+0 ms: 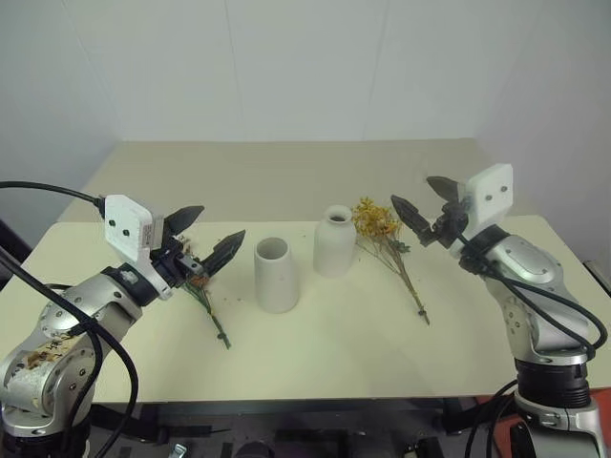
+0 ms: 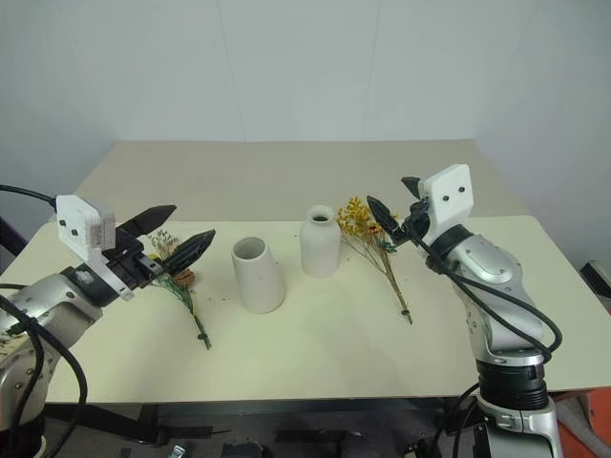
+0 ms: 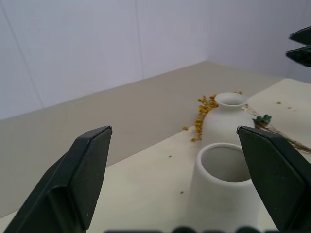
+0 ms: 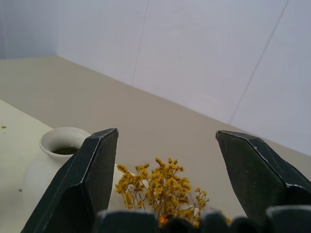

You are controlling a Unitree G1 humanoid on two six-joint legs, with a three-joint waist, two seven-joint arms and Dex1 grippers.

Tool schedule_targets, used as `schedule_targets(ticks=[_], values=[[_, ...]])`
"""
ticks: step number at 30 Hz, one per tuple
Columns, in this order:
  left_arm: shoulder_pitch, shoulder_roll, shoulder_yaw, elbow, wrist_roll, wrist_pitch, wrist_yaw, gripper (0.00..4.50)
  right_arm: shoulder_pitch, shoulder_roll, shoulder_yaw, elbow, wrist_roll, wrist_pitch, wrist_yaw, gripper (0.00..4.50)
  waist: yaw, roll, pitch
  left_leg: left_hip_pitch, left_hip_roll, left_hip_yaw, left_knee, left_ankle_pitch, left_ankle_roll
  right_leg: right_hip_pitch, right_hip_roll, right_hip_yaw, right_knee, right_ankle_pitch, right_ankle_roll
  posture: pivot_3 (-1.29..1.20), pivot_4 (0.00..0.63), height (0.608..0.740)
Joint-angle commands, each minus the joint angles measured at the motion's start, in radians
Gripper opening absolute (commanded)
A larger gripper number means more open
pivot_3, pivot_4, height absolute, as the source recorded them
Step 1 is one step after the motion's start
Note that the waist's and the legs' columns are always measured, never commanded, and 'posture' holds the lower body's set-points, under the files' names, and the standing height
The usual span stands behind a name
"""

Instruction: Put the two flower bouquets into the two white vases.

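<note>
Both end effectors, left [image 1: 203, 239] and right [image 1: 426, 202], hover apart and empty. The yellow-blossomed spray [image 1: 379, 229] and mixed dried bunch [image 1: 204, 292] lie on the cream counter [image 1: 334, 343], flanking the white ceramic vases [image 1: 276, 274], one beneath each, ready for your pickup.

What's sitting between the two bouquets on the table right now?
Both white vases: the wide-mouthed cylinder vase nearer the mixed dried bunch, and the narrow-necked bottle vase beside the yellow spray. Both bouquets lie flat on the table, clearest in the left eye view.

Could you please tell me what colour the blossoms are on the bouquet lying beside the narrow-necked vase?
Yellow-orange blossoms, clearest in the right wrist view.
</note>
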Motion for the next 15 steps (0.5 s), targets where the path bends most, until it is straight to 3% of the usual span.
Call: schedule_targets(ticks=[1, 5, 10, 15], values=[[-0.013, 0.021, 0.025, -0.011, -0.01, -0.033, -0.019, 4.5, -0.027, -0.005, -0.014, -0.007, -0.01, -0.027, -0.012, 3.81, 0.001, 0.0, 0.0, 0.0, 0.0, 0.0, 0.0, 0.0, 0.0, 0.0, 0.0, 0.0, 0.0, 0.0, 0.0, 0.0, 0.15, 0.74], [-0.013, 0.048, 0.02, 0.003, 0.01, -0.028, -0.03, 4.5, -0.05, -0.022, -0.001, 0.029, -0.041, -0.008, -0.023, 3.81, 0.0, 0.0, 0.0, 0.0, 0.0, 0.0, 0.0, 0.0, 0.0, 0.0, 0.0, 0.0, 0.0, 0.0, 0.0, 0.0, 0.15, 0.74], [0.007, 0.157, -0.008, 0.026, 0.083, -0.008, -0.066, 4.5, -0.09, -0.087, -0.01, 0.061, -0.021, 0.084, 0.025, 3.81, 0.0, 0.0, 0.0, 0.0, 0.0, 0.0, 0.0, 0.0, 0.0, 0.0, 0.0, 0.0, 0.0, 0.0, 0.0, 0.0, 0.15, 0.74], [-0.088, 0.179, -0.047, 0.054, 0.036, -0.02, -0.143, 4.5, -0.151, -0.145, 0.019, 0.086, -0.025, 0.224, 0.048, 3.81, 0.001, 0.0, 0.0, 0.0, 0.0, 0.0, 0.0, 0.0, 0.0, 0.0, 0.0, 0.0, -0.001, 0.0, 0.0, 0.0, 0.15, 0.74]])
